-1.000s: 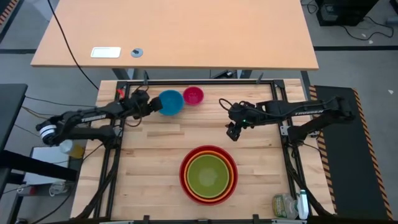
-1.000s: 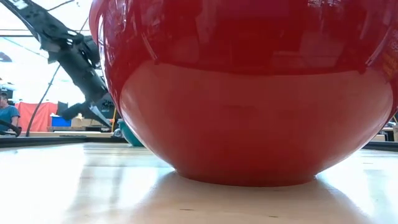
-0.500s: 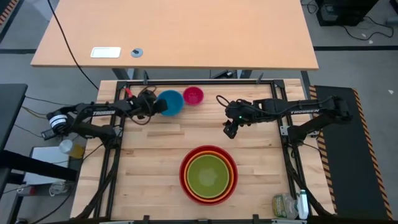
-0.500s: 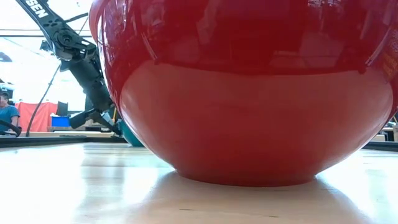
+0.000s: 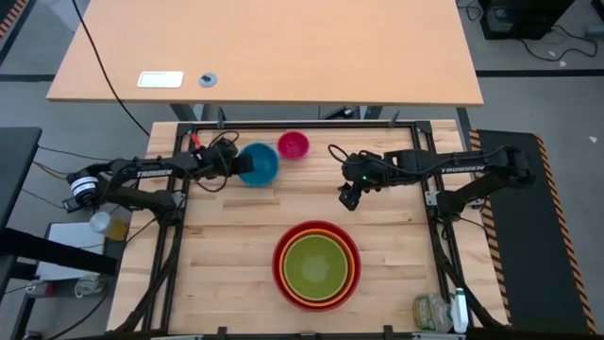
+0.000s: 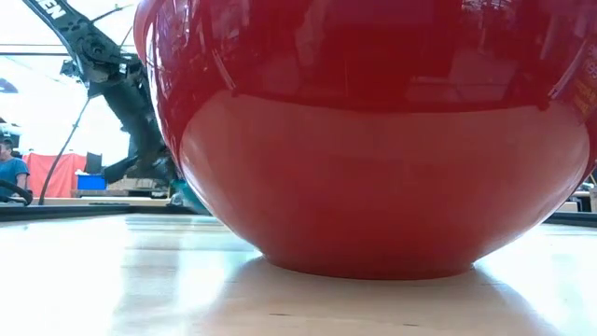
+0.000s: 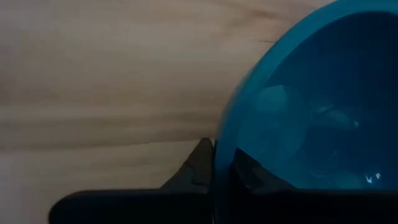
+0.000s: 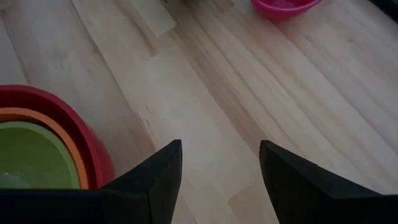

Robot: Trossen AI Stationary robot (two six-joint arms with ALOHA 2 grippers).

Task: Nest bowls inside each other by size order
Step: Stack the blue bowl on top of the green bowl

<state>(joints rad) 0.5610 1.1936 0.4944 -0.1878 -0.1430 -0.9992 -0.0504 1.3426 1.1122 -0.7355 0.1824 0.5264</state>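
The blue bowl (image 5: 261, 164) is at the table's far left, with my left gripper (image 5: 237, 165) shut on its left rim; the left wrist view shows it close up (image 7: 311, 112). The small pink bowl (image 5: 293, 144) rests on its base just to its right, toward the far edge. The lime green bowl (image 5: 315, 266) sits inside the orange bowl (image 5: 316, 232), which sits inside the red bowl (image 5: 279, 274), near the table's front middle. My right gripper (image 5: 350, 197) hovers open above bare wood right of centre, touching nothing. My left gripper pinches the blue bowl's rim (image 7: 221, 149) on the side toward the table's left. One finger (image 7: 200, 167) is outside the wall and the other (image 7: 250, 174) is inside the bowl. The fingers come in steeply from the table's left. Whether the base is still on the wood, I cannot tell.
The red bowl (image 6: 373, 140) fills most of the low view. A black frame rail (image 5: 302, 124) runs along the far edge. A plastic bottle (image 5: 436, 313) lies at the near right corner. Bare wood lies between the blue bowl and the stack. A person (image 6: 9, 175) shows far off.
My left gripper has shut on the blue bowl's left rim. The bowl has shifted a little toward the near edge. The pink bowl and the stack have stayed put.
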